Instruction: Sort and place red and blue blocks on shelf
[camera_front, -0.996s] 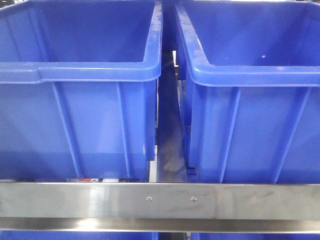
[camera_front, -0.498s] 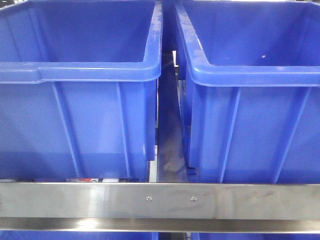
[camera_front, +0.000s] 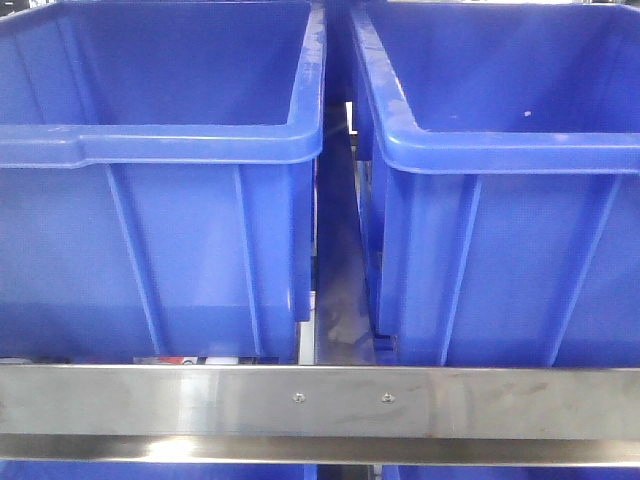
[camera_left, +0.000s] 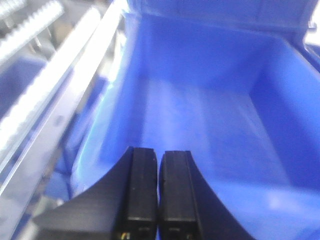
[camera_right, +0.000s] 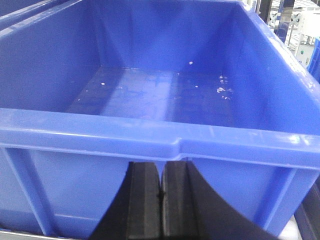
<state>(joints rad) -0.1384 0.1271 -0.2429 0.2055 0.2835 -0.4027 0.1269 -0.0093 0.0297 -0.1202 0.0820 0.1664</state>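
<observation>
No red or blue block shows in any view. The shelf's brushed steel front rail (camera_front: 320, 402) with two small screws runs across the bottom of the front view. My left gripper (camera_left: 158, 152) is shut and empty, held in front of a large blue tub (camera_left: 210, 115). My right gripper (camera_right: 160, 165) is shut and empty, just in front of the front wall of another blue tub (camera_right: 150, 135). Neither arm shows in the front view.
Two large blue plastic tubs (camera_front: 160, 150) (camera_front: 500, 150) stand side by side on the shelf, a narrow gap (camera_front: 335, 250) between them. White roller tracks and a steel frame bar (camera_left: 45, 100) run left of the left tub. The right tub's floor (camera_right: 165, 95) carries white specks.
</observation>
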